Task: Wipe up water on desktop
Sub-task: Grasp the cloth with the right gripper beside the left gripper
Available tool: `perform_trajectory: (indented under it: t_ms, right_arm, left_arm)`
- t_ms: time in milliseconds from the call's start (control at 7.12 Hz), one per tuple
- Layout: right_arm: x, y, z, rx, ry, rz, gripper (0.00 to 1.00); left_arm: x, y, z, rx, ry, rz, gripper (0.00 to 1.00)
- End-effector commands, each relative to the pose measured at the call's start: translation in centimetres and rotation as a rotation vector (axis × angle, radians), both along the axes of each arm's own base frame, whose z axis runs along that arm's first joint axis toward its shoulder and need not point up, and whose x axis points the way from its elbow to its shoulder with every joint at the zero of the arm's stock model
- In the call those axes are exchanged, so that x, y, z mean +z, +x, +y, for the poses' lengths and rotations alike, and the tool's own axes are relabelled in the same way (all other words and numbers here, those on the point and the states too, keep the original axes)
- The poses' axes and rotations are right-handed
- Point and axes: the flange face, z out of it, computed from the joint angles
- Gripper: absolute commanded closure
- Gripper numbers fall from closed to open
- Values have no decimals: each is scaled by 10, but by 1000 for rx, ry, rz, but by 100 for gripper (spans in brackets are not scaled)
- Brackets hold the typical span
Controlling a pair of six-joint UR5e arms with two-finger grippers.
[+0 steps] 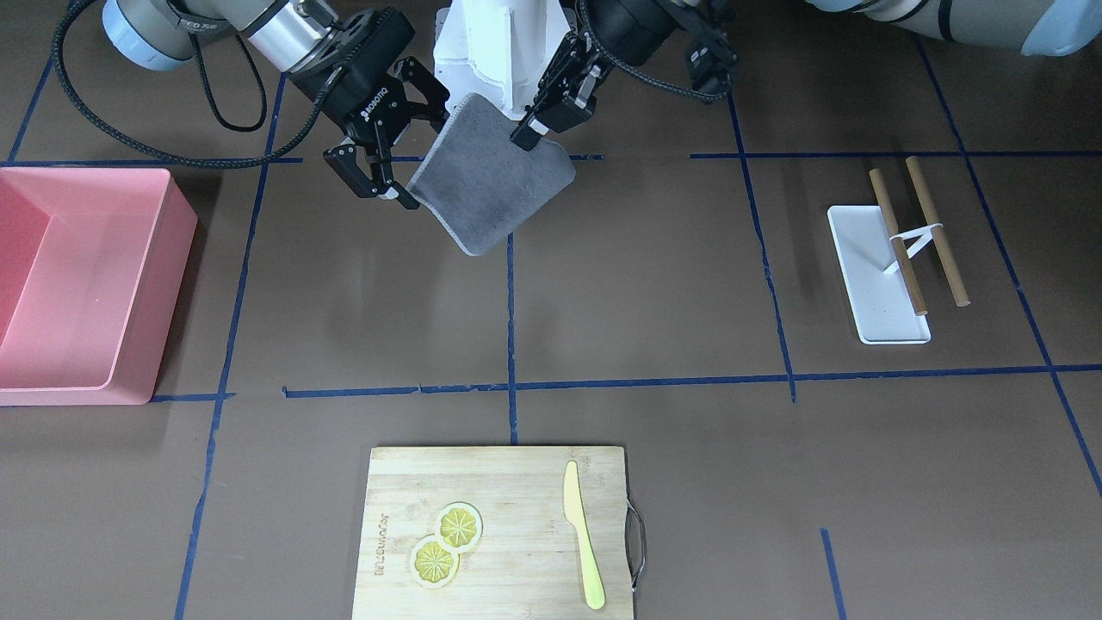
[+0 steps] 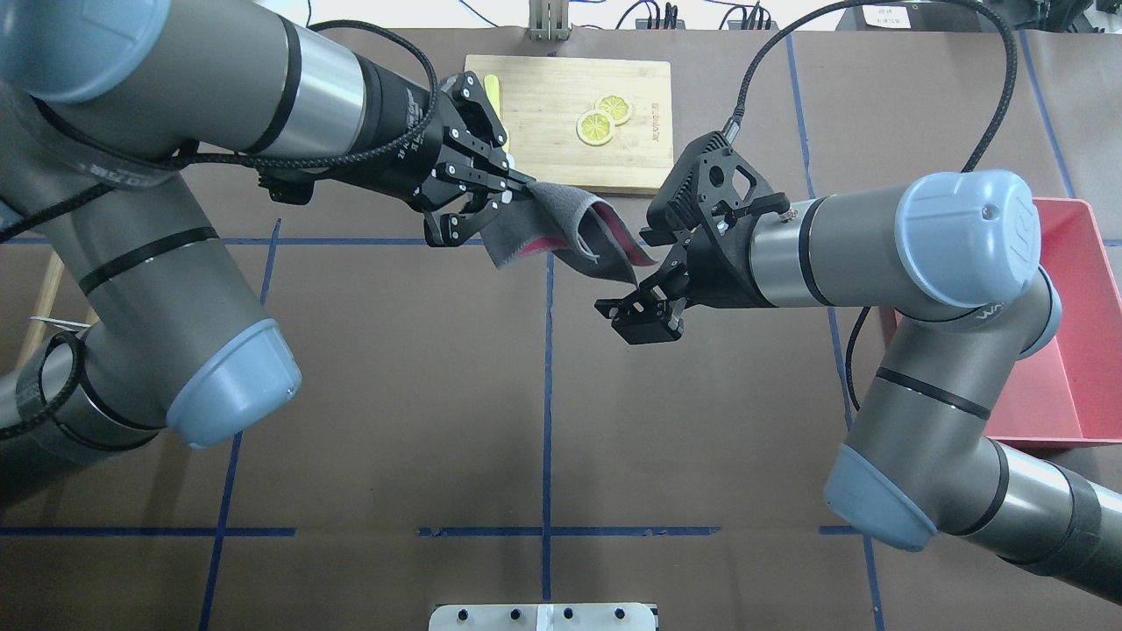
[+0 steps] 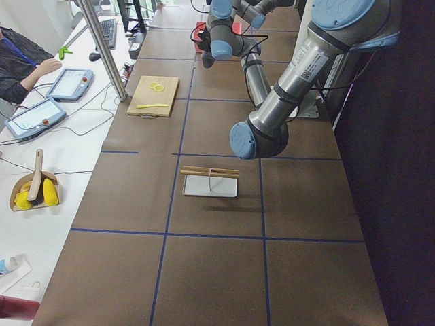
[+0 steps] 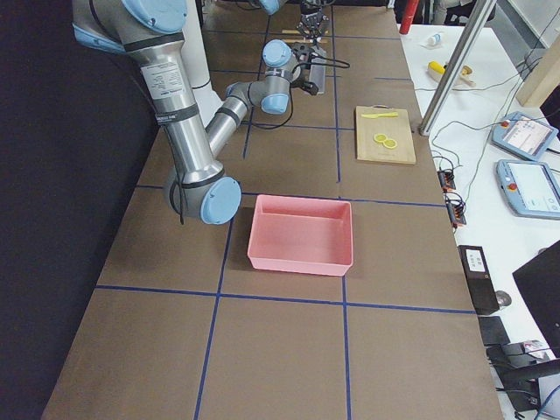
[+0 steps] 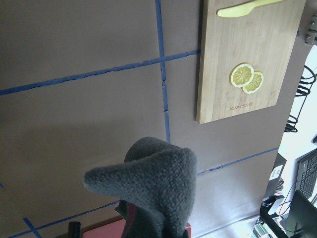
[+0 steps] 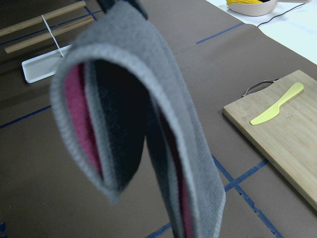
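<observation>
Left pincer point(image 2: 526, 186) pinched on one corner of the grey cloth point(image 2: 570, 223). The cloth hangs clear above the brown worktop point(image 2: 394, 377), pink inner face showing. Right pincer point(image 2: 631, 273) spread, at the cloth's free edge. Beyond the cloth: bamboo cutting board point(image 2: 543, 114) on the worktop, carrying two lemon slices point(image 2: 603, 118).

Likely robotics lab: tape-gridded desktop point(image 1: 646, 284), teach pendants point(image 3: 73, 83), operator point(image 3: 17, 58) alongside.
</observation>
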Motion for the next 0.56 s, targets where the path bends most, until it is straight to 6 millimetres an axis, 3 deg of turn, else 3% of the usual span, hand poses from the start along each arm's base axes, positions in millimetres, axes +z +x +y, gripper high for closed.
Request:
perform_trajectory:
  t_ms: [0, 140, 281, 421]
  right_arm:
    - [1, -1, 1, -7, -2, 1, 14]
    - [4, -3, 2, -17, -5, 6, 60]
    - [4, -2, 2, -17, -10, 7, 93]
    - [5, -2, 2, -16, -15, 10, 100]
  left_arm:
    - [-3, 3, 7, 13, 7, 8, 95]
    - [-4, 2, 8, 13, 15, 17, 95]
    - [-3, 2, 8, 13, 16, 15, 95]
    - [-3, 2, 8, 13, 18, 16, 94]
